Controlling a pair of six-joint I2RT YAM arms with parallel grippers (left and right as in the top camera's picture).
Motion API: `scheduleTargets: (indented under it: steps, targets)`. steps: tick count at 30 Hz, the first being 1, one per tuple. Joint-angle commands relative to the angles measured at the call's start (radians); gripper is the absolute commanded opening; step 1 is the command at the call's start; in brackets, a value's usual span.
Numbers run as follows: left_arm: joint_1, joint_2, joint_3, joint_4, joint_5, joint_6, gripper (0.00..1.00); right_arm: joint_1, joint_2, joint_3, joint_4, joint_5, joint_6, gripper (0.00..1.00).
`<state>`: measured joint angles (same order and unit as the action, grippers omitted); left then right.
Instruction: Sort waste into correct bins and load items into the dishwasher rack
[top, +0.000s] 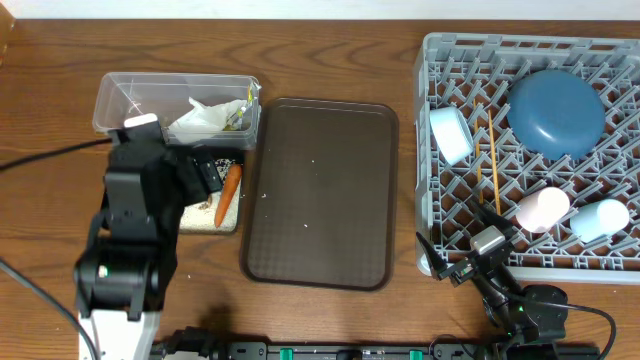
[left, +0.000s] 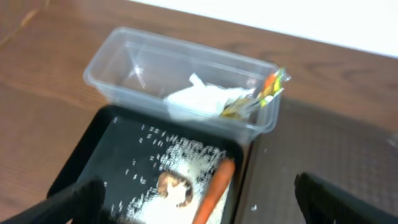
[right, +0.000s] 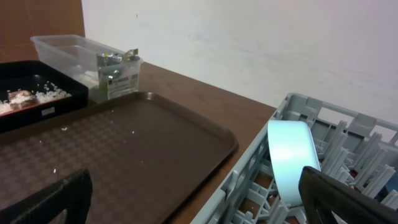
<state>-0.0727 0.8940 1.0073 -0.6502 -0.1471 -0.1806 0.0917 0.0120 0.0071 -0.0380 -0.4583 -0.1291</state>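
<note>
The clear tub (top: 175, 100) holds the white napkin (left: 199, 99) and the yellow-green wrapper (left: 264, 93); something silvery like foil (right: 114, 60) shows at its end. The black tray (left: 87, 162) holds rice (left: 183, 152), the brown scrap (left: 174, 186) and the carrot (top: 229, 192). My left gripper (left: 199, 208) hangs open and empty over this tray. The grey rack (top: 440, 60) holds the dark blue bowl (top: 556, 110), white bowl (top: 452, 133), chopsticks (top: 490, 160), pink cup (top: 542, 208) and light-blue cup (top: 600, 218). My right gripper (right: 193, 205) is open and empty at the rack's front left corner.
The dark brown serving tray (top: 320, 190) lies between the bins and the rack, with a few rice grains on it. A black cable runs across the table at the left. A wall stands behind the table.
</note>
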Motion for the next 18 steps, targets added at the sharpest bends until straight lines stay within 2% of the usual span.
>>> scheduleTargets:
  steps: [1, 4, 18]
  targets:
    - [0.004, -0.077, -0.076, 0.072, 0.09, 0.089, 0.98, -0.008, -0.005, -0.002, -0.004, -0.01, -0.007, 0.99]
    - [0.004, -0.153, -0.156, 0.167, 0.14, 0.137, 0.98, -0.008, -0.005, -0.002, -0.004, -0.01, -0.007, 0.99]
    - [0.003, -0.568, -0.562, 0.415, 0.153, 0.14, 0.98, -0.008, -0.005, -0.002, -0.004, -0.01, -0.007, 0.99]
